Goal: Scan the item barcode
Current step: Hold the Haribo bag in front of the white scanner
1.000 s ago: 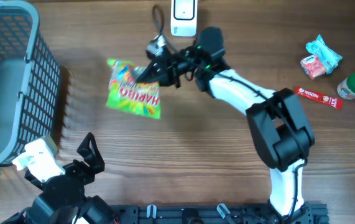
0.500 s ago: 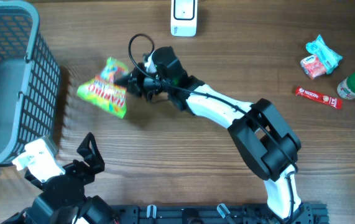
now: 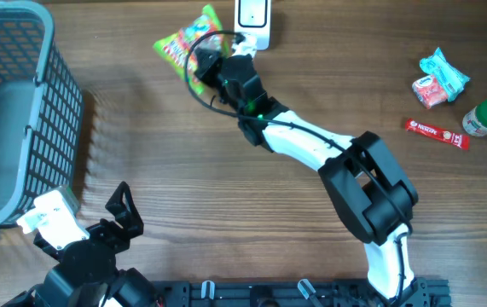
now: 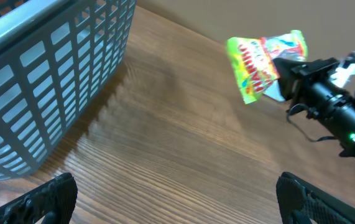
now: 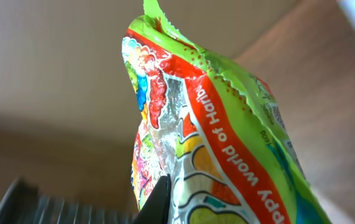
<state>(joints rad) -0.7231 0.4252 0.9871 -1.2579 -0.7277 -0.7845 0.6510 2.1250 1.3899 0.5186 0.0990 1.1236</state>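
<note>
Change against half a second earlier: the Haribo bag [image 3: 179,41] has been carried from the left-middle of the tabletop [image 3: 226,196] to its far edge. It is now held off the surface just left of the white scanner [image 3: 252,24]. The right arm has been swung toward that edge with it. The right claw [image 3: 205,54] is clamped on the bag's right side. The left claw [image 3: 124,211] is unchanged at the near-left corner, fingers wide apart and holding nothing. The grey basket [image 3: 4,111] at the left edge is unmoved. So are the blue-wrapped packet [image 3: 437,77], red stick sachet [image 3: 437,133] and green-lidded jar [image 3: 485,117] near the right edge.

Hard to make out: from overhead, the right claw's fingers are covered by the wrist housing and a looped black cable [image 3: 199,81]. The scanner is cut off by the top of the frame. Contact between bag and scanner cannot be judged. In the right wrist view the bag fills the middle of the frame, its lower part is cropped, and the small print on its edge is unreadable. Only one dark fingertip [image 5: 159,202] shows there.
</note>
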